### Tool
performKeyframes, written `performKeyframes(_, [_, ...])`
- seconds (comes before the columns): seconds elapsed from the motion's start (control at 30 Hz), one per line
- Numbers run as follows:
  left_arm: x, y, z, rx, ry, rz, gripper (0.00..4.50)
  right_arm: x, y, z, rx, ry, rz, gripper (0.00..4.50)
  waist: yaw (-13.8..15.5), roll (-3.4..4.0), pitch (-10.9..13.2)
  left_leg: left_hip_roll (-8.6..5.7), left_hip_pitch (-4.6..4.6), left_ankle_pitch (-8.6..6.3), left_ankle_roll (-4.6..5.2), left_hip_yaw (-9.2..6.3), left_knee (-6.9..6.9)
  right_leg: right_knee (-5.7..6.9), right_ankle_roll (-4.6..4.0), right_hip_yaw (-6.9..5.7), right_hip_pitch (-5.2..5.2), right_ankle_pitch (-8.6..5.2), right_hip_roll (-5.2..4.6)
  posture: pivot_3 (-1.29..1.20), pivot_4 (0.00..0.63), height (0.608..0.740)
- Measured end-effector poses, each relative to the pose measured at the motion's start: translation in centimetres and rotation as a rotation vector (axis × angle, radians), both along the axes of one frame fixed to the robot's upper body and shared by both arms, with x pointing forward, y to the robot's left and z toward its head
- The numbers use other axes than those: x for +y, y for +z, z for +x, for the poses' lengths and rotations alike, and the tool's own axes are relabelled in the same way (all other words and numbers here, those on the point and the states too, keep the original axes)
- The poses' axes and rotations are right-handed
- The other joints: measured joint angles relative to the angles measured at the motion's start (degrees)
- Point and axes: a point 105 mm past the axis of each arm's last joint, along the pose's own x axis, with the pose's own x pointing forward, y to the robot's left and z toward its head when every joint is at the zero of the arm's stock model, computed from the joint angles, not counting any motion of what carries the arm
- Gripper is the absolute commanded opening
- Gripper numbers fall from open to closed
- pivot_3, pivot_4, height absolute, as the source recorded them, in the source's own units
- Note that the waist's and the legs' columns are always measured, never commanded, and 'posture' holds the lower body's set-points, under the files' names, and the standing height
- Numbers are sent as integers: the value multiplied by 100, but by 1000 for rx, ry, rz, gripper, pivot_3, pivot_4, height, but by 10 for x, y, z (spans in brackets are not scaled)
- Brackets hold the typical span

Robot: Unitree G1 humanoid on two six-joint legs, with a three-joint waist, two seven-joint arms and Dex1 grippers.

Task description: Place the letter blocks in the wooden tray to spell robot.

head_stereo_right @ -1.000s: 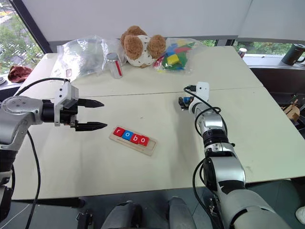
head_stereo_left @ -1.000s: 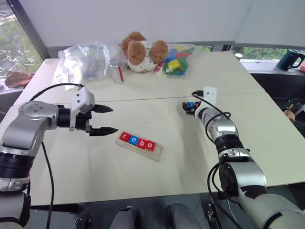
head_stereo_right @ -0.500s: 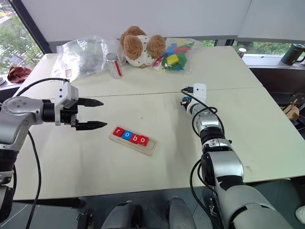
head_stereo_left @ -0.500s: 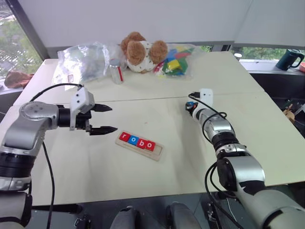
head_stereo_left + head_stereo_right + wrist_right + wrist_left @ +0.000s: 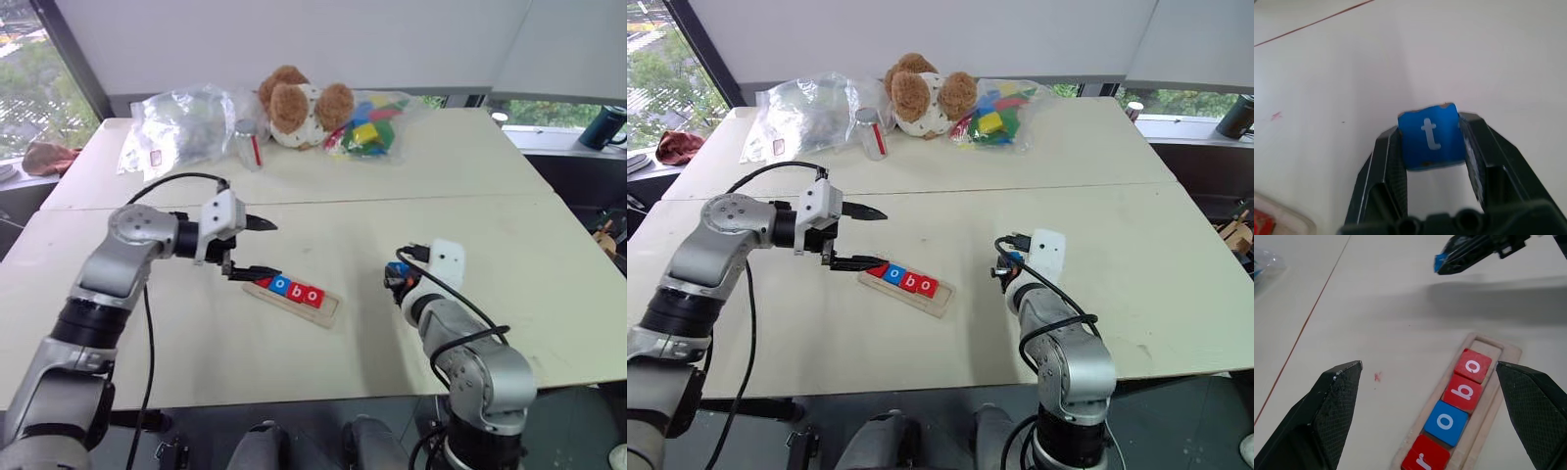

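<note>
Jaws of right gripper [image 5: 1432, 142] clamped on blue t block [image 5: 1431, 136], lifted off the desk [image 5: 490, 196] right of the wooden tray [image 5: 1501, 352]. Left gripper [image 5: 257, 248] jaws wide, poised over the tray's r end. Four tiles r, o, b, o [image 5: 1452, 418] seated; last slot bare. Final step in hand: carry t over, lower flat beside the red o.

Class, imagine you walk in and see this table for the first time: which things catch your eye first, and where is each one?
The wooden tray near the middle of the table holds four red and blue letter blocks spelling "robo", with its last slot empty. The right gripper is shut on the blue "t" block, off to the tray's right, while the left gripper hangs open at the tray's left end. A brown teddy bear sits at the far edge.
</note>
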Motion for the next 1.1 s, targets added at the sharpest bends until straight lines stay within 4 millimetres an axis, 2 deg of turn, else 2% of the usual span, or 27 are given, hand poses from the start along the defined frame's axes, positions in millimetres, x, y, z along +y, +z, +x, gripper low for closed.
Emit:
performKeyframes(0.07, [0, 0, 4, 0, 0, 8, 4500, -2, -18, -6, 80, -19, 9, 1191, -4, 0, 0, 0, 5, -1, 1, -2, -3, -3, 0, -1, 6, 0, 3, 0, 150, 740])
performKeyframes(0.17, [-5, -2, 5, 6, -23, 8, 4500, -3, -21, -4, 85, -33, 14, 1191, -21, -5, -3, 0, 8, 0, 1, 0, -1, -4, 0, 1, 9, 0, 3, 0, 150, 740])
performKeyframes(0.23, [-5, -2, 6, 4, -29, 11, 4500, -3, -23, -2, 83, -36, 16, 2231, -31, -8, -5, 1, 11, 0, 1, -1, -1, -3, 0, 1, 11, 0, 3, 0, 150, 740])
performKeyframes(0.3, [-5, -3, 5, 6, -35, 13, 4500, -2, -23, -1, 78, -31, 18, 3008, -27, -11, -6, 1, 13, 0, 1, -1, -1, -2, 0, 1, 14, 0, 3, 0, 150, 740])
performKeyframes(0.4, [-3, -3, 4, 12, -41, 21, 4500, 2, -21, 0, 67, -2, 24, 4483, -10, -14, -9, 1, 13, 0, 1, -1, 1, -4, 0, 1, 16, 0, 2, 0, 150, 740])
performKeyframes(0.47, [-1, -3, 4, 13, -39, 29, 4500, 1, -17, 2, 51, 28, 5, 4483, -3, -14, -8, -1, 13, 0, 1, -1, 2, -5, 0, 1, 18, 0, 1, 0, 150, 740])
performKeyframes(0.53, [5, -4, 2, 30, -35, 46, 4500, -10, -4, 9, -6, 79, -70, 4483, -11, -12, -7, -4, 11, -3, 5, 2, 3, -10, 0, 1, 17, 0, 0, 0, 150, 740])
performKeyframes(0.63, [15, -10, -2, 73, -30, 71, 4500, -25, 39, 23, -162, 185, -177, 4483, -21, -11, -6, 3, 10, -5, 9, -2, -3, -16, 0, -3, 15, 0, 7, 0, 150, 740])
performKeyframes(0.73, [19, -10, -5, 83, -37, 89, 4500, -25, 58, 25, -214, 367, -180, 4483, -18, -11, -5, 12, 9, -8, 15, -6, -11, -24, 0, -4, 16, -1, 19, 0, 150, 740])
performKeyframes(0.8, [19, -7, -8, 87, -51, 85, 4500, -31, 52, 23, -179, 512, -185, 4483, -2, -11, -5, 13, 6, -11, 19, -5, -10, -33, 0, -3, 20, 0, 28, 0, 150, 740])
performKeyframes(0.97, [27, -5, -24, 125, -83, 103, 4500, -54, 15, 1, -63, 832, -192, 4483, 7, -16, -3, 11, 6, -19, 33, 1, -3, -44, 1, -1, 30, 0, 12, 0, 150, 740])
performKeyframes(1.1, [29, 0, -34, 130, -113, 130, 4500, -72, -2, 1, -56, 894, -201, 4483, -14, -17, -1, 12, 21, -18, 32, 8, 2, -35, 1, 4, 40, 0, 8, 0, 150, 740])
